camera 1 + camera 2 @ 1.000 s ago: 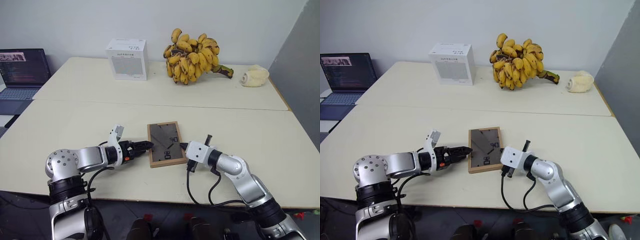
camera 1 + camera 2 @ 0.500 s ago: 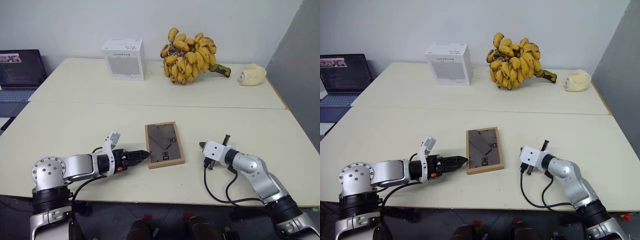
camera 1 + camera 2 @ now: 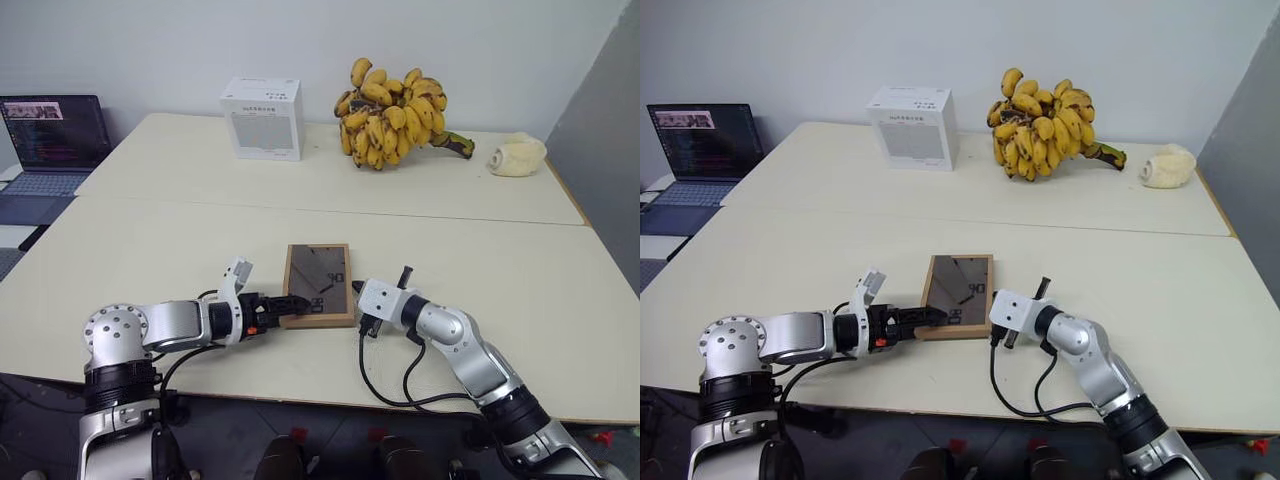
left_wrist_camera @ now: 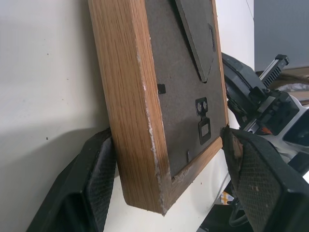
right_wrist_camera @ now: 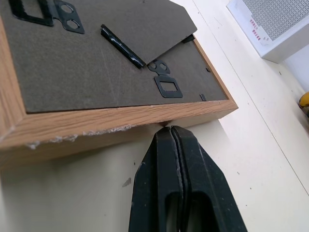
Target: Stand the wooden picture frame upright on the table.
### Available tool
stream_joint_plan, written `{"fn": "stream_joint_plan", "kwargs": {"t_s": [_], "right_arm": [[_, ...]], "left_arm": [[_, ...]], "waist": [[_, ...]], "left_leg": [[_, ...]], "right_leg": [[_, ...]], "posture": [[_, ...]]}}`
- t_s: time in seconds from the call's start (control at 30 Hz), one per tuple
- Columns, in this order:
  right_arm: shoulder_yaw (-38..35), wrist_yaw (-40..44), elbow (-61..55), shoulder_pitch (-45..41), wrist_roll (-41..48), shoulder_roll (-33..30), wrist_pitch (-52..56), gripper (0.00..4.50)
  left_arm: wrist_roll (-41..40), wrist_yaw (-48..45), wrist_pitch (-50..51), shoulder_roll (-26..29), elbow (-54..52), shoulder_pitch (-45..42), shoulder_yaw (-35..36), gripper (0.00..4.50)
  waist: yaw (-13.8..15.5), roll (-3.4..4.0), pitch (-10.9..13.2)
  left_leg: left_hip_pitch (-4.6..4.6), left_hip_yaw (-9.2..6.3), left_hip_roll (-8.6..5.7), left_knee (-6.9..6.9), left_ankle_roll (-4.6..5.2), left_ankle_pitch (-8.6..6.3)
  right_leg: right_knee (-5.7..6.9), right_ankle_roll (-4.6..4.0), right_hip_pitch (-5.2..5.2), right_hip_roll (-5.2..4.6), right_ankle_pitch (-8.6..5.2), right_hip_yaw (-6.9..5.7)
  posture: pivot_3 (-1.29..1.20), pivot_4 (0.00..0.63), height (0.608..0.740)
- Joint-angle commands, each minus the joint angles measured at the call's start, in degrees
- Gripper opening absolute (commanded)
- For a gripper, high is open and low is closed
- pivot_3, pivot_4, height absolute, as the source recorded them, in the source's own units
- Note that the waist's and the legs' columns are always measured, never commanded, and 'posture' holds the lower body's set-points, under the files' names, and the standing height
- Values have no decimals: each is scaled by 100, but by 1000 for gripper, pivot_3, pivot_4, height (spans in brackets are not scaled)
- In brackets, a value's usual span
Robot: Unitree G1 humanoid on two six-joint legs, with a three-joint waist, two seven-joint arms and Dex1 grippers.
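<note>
Wooden picture frame point(image 3: 318, 285) face down on table point(image 3: 150, 250), between left gripper point(image 3: 288, 302), fingers spread astride its corner, and right gripper point(image 5: 175, 137), shut against the opposite edge. Best: brace right, lift left slowly.

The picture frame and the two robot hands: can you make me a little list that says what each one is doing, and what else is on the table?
frame: wooden picture frame lies back side up on the table
left gripper: left gripper open, fingers either side of the frame's near corner
right gripper: right gripper shut, tips against the frame's side edge
far side: white box, bananas
beyond table's left: laptop
</note>
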Motion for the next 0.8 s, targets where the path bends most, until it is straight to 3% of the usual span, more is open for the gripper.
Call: {"fn": "stream_joint_plan", "kwargs": {"t_s": [0.03,0.23,0.37,0.5,0.57,0.8], "right_arm": [[-99,19,-257,-96,64,-23,29,0],[-143,-20,-207,-111,99,-7,58,0],[-134,-47,-183,-106,106,17,66,0],[-125,-55,-158,-126,115,38,70,0],[-125,-65,-149,-129,120,43,68,0],[-142,-100,-126,-112,140,58,70,0]], "left_arm": [[357,51,125,-126,258,61,-244,3498],[362,-35,125,-143,336,-38,-125,3498],[159,-178,125,-167,302,-63,-37,2943],[155,-185,125,-176,294,-57,-54,1878],[145,-198,125,-190,305,-57,-38,1594],[-16,-273,125,-206,294,-84,19,1323]], "waist": [[5,0,0],[7,0,0],[5,-2,1],[-2,-6,4],[4,-7,5],[-1,-8,5]], "left_leg": [[0,0,0,0,0,0],[0,0,-3,0,0,0],[-2,0,-2,0,0,0],[-12,0,-2,-3,0,0],[-14,-1,-2,-4,0,0],[-13,-2,-1,-4,0,0]], "right_leg": [[0,0,0,0,0,0],[-1,1,0,-2,0,0],[-1,1,-2,-2,0,0],[-2,1,-11,-2,-1,0],[-4,1,-11,-2,-1,-3],[-4,1,-11,-2,-1,-3]], "posture": [[0,150,740],[0,150,740],[0,150,740],[0,150,740],[0,150,740],[0,150,740]]}}
